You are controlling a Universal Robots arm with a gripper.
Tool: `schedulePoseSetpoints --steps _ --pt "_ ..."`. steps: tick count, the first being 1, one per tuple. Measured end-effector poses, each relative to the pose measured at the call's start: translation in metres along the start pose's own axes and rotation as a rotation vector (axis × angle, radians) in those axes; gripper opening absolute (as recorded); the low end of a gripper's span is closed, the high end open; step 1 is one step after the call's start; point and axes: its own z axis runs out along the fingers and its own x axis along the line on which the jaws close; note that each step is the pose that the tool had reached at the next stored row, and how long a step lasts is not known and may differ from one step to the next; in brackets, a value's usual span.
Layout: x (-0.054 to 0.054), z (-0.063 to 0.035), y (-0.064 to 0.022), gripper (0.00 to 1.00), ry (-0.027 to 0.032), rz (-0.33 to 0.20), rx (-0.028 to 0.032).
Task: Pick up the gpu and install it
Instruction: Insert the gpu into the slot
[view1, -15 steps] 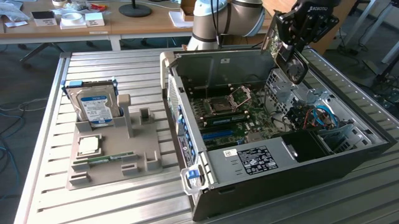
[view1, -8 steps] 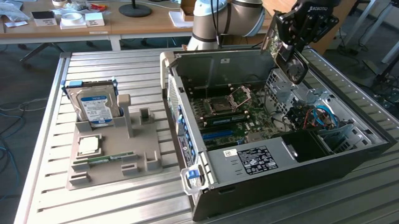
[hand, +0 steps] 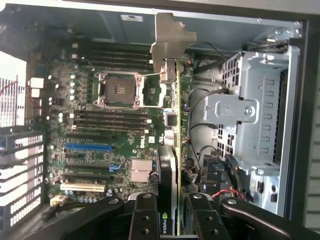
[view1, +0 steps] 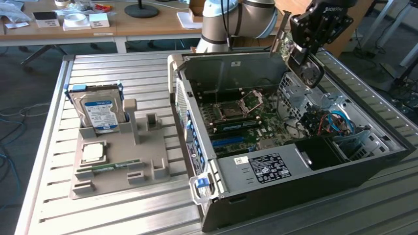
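1. gpu [view1: 310,70] hangs edge-on above the open case [view1: 294,196], clamped between the gripper [hand: 172,212] jaws.
2. risk: a slight tilt could make its edge miss the motherboard [hand: 120,140] slot.
3. risk: it could snag the cables [hand: 192,107] just beside it.

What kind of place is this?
Probably a robotics lab or workshop: a robot arm at a slatted metal bench, an open PC case, cluttered desks behind.

Slatted metal table [view1: 98,215], wooden desk [view1: 153,27] behind, dark floor [view1: 33,78], loose cables [view1: 13,115]
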Motion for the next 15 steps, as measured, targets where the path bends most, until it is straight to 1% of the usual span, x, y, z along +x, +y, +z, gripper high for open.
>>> schedulePoseSetpoints --steps 15 --pt "0.0001 0.0025 -0.0001 0.27 0.0105 -0.272 -0.0080"
